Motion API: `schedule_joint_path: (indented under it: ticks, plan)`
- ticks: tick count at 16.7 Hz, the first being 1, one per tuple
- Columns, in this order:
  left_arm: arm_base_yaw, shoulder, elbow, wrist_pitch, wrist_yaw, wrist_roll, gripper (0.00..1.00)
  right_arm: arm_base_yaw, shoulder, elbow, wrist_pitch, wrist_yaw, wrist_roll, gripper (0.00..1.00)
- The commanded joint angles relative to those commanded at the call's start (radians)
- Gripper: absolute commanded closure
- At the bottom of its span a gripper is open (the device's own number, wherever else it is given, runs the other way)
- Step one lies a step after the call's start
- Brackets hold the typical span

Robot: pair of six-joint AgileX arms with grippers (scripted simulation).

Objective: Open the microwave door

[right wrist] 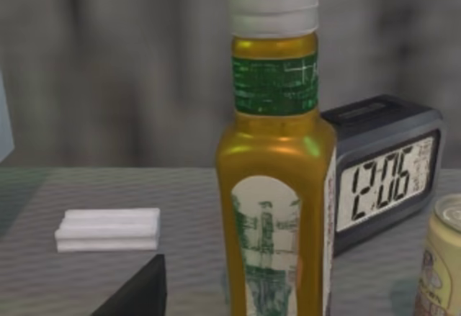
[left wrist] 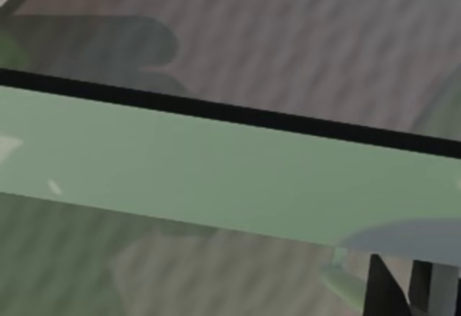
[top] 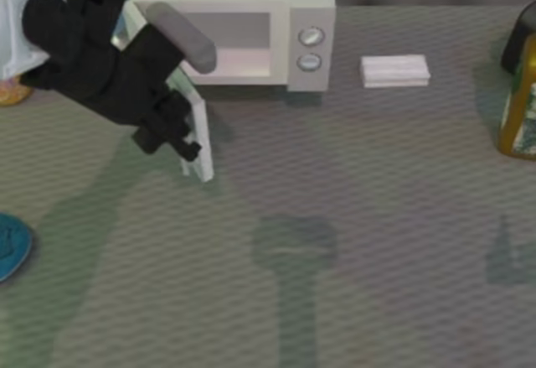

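Left gripper (top: 188,146) | clamped on microwave door (top: 201,137) edge | door swung open

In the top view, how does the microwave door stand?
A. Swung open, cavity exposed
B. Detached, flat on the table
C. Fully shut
A: the microwave door stands swung out from the microwave, its cavity showing, with the left gripper at the door's outer edge.

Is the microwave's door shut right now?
No: in the top view the microwave door is swung out from the microwave, leaving its cavity open, with the left gripper at the door's edge.
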Motion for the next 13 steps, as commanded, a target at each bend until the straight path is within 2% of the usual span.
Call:
schedule_joint_path:
  ticks: [5,13]
  plan:
    - [0.048,-0.016,-0.01,-0.031,0.052,0.112,1.0,0.0,0.0,0.0,0.0,0.0,0.0,0.0]
    - [0.049,-0.017,-0.01,-0.031,0.053,0.114,1.0,0.0,0.0,0.0,0.0,0.0,0.0,0.0]
